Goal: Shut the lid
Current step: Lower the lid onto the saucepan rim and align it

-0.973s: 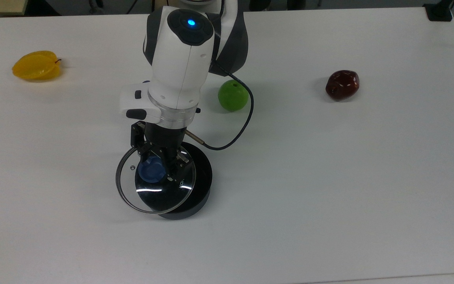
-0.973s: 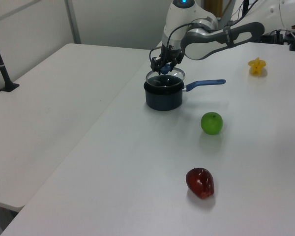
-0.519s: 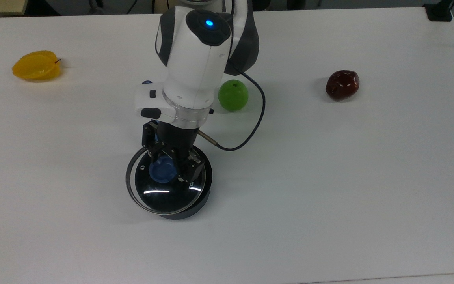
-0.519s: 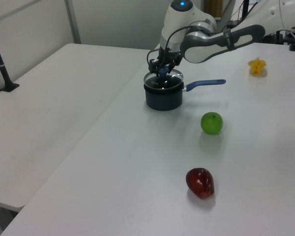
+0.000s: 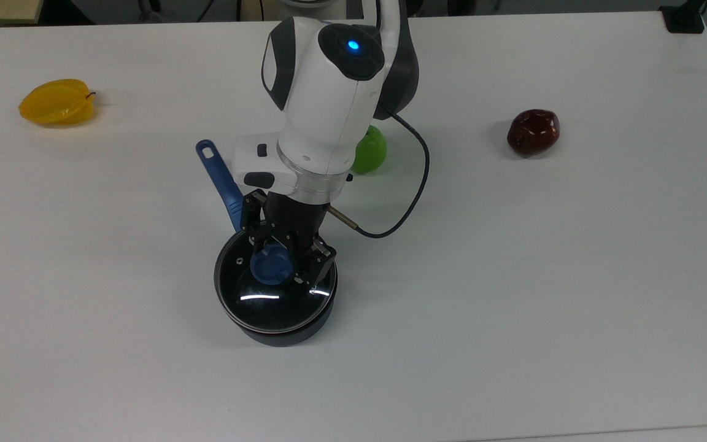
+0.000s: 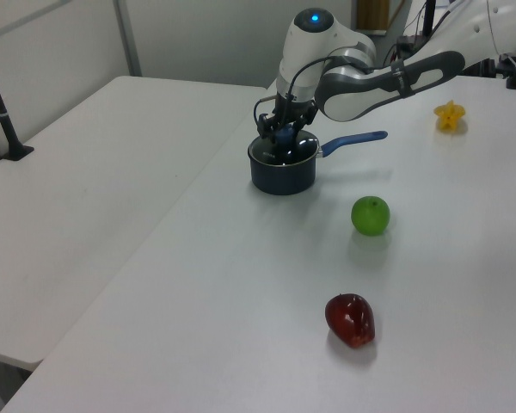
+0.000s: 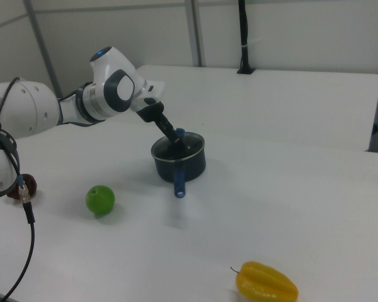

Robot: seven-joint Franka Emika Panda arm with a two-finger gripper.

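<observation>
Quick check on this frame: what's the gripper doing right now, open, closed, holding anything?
Gripper: closed on the blue knob of the glass lid, which sits over the black saucepan.

The arm [image 5: 329,104] is reaching over the saucepan [image 5: 280,322], its white wrist housing tilting down toward the pan's mouth, with a blue light glowing on top of the housing. A dark cable [image 5: 412,184] is looping off the wrist on the top view's right of the pan. The gripper [image 5: 280,261] is pointing down just above the pan's centre, its black fingers [image 5: 316,261] closing around the blue knob [image 5: 270,267] there. In the right view the gripper [image 7: 174,139] is slanting down into the pan from the right view's left
</observation>
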